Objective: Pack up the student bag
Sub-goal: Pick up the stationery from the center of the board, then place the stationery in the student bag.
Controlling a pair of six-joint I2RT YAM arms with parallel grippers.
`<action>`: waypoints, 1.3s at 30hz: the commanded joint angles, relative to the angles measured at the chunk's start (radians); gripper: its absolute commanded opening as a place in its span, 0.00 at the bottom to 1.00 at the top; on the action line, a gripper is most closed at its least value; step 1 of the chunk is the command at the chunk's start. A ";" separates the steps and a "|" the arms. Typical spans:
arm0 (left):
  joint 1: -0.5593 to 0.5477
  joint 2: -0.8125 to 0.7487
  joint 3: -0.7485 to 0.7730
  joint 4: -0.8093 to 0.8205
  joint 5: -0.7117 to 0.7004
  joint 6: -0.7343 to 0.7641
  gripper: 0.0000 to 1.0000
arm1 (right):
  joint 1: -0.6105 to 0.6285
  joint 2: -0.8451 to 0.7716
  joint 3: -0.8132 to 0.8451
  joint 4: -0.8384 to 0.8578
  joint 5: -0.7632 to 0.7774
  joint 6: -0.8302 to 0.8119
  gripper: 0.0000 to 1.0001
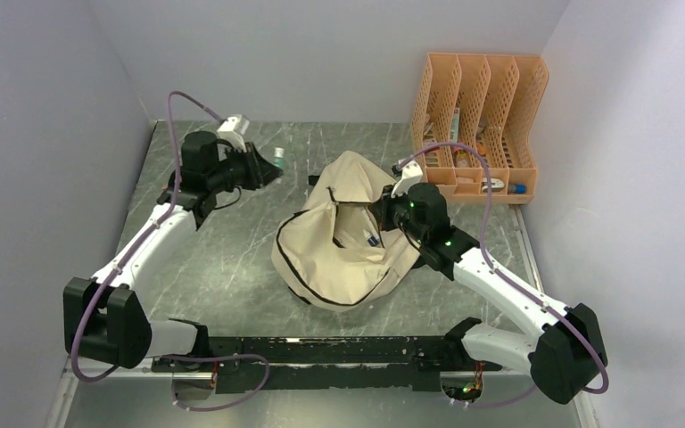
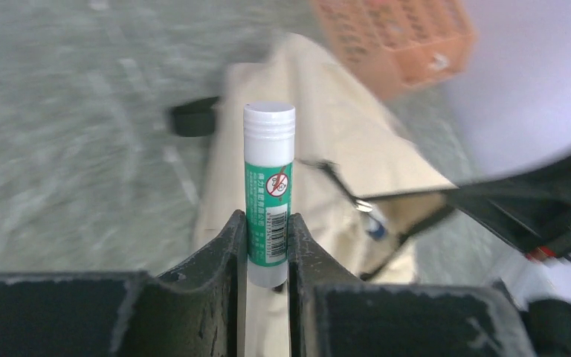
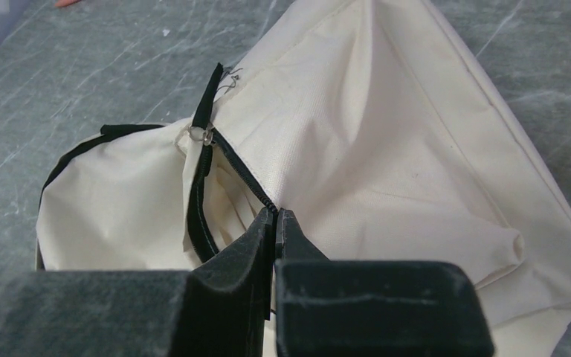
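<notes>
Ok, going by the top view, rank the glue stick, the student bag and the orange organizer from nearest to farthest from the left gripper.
1. The glue stick, clamped in the fingers of the left gripper.
2. The student bag, mid-table, to that gripper's right.
3. The orange file organizer, far right corner, beyond the bag.

I see the bag (image 1: 334, 259), soft cream fabric with black zippers, slumped in a crumpled heap on the surface (image 1: 232, 267). Its zipper edge is nipped between the closed tips of my right pincer (image 3: 276, 216), which holds the opening raised and gaping. The bag lies beyond my left pincer (image 2: 268, 227), off to its right and apart from it.
</notes>
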 commanded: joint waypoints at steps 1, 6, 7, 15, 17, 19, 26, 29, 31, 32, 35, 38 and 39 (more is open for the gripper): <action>-0.107 -0.027 -0.045 0.237 0.257 -0.076 0.05 | -0.005 0.002 0.048 0.056 0.074 -0.017 0.00; -0.250 -0.014 -0.076 0.317 0.269 -0.110 0.05 | -0.005 0.007 0.065 0.069 0.098 -0.014 0.00; -0.282 -0.015 -0.080 0.307 0.256 -0.107 0.05 | -0.005 0.009 0.068 0.066 0.100 -0.015 0.00; -0.461 -0.088 -0.220 0.389 0.073 -0.193 0.05 | -0.005 0.011 0.068 0.066 0.136 0.002 0.00; -0.505 -0.063 -0.231 0.388 0.039 -0.208 0.05 | -0.005 0.008 0.068 0.068 0.152 0.009 0.00; -0.550 -0.029 -0.231 0.390 -0.001 -0.220 0.05 | -0.005 0.004 0.064 0.071 0.170 0.013 0.00; -0.616 0.112 -0.162 0.357 -0.088 -0.243 0.05 | -0.005 0.008 0.042 0.112 0.180 -0.006 0.00; -0.617 0.157 -0.129 0.323 -0.147 -0.267 0.05 | -0.005 -0.007 0.029 0.111 0.218 0.005 0.00; -0.618 0.186 -0.112 0.314 -0.185 -0.287 0.05 | -0.005 -0.014 0.028 0.103 0.228 0.006 0.00; -0.617 0.201 -0.099 0.309 -0.207 -0.299 0.05 | -0.004 -0.015 0.031 0.097 0.232 0.007 0.00; -0.618 0.253 -0.066 0.323 -0.248 -0.329 0.05 | -0.005 -0.022 0.033 0.095 0.221 0.015 0.00; -0.617 0.303 -0.022 0.311 -0.291 -0.361 0.05 | -0.005 -0.019 0.028 0.113 0.173 -0.008 0.00; -0.618 0.321 -0.003 0.293 -0.311 -0.375 0.05 | -0.005 -0.014 0.031 0.111 0.160 -0.015 0.00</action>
